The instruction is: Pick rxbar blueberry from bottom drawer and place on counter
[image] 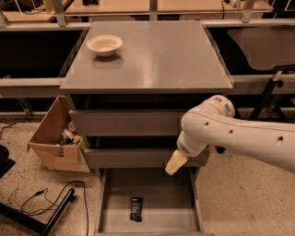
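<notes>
The rxbar blueberry lies flat on the floor of the open bottom drawer, near its front, left of centre. My gripper hangs on the white arm in front of the middle drawer's face, above the drawer's right half. It is up and to the right of the bar, apart from it. The counter is the grey top of the cabinet, with a pale bowl at its back left.
The two upper drawers are closed. A cardboard box of odds and ends stands left of the cabinet. A black cable and a dark bar lie on the floor at left. Wooden tabletops run behind.
</notes>
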You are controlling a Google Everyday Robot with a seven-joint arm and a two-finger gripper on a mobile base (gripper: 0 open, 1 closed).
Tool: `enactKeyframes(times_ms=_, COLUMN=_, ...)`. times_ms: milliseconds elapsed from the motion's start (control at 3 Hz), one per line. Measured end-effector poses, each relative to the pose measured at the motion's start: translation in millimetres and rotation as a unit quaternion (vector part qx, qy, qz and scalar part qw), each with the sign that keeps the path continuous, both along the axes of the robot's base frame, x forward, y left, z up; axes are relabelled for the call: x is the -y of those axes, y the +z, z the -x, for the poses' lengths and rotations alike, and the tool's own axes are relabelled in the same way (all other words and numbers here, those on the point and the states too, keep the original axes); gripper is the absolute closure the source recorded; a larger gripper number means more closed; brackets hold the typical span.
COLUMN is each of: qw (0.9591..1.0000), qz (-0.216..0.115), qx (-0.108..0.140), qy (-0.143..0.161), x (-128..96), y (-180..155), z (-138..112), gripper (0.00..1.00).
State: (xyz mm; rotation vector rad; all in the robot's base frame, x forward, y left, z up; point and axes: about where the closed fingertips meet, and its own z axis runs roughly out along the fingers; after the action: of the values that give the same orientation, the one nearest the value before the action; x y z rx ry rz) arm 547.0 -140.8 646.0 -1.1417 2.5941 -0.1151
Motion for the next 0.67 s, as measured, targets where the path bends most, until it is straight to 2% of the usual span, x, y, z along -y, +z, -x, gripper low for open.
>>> enactKeyframes(times_ms=333, qw=1.0000, qz=0.006, qx=-0.005, qy=0.003, x=-4.1, y=-5.2, z=1.1, gripper=0.00)
enactKeyframes(times_ms=667, qw=0.9989, qz=0.004, qx=-0.046, qy=0.012, x=-37.9, y=-72.0, z=17.9, gripper=0.00)
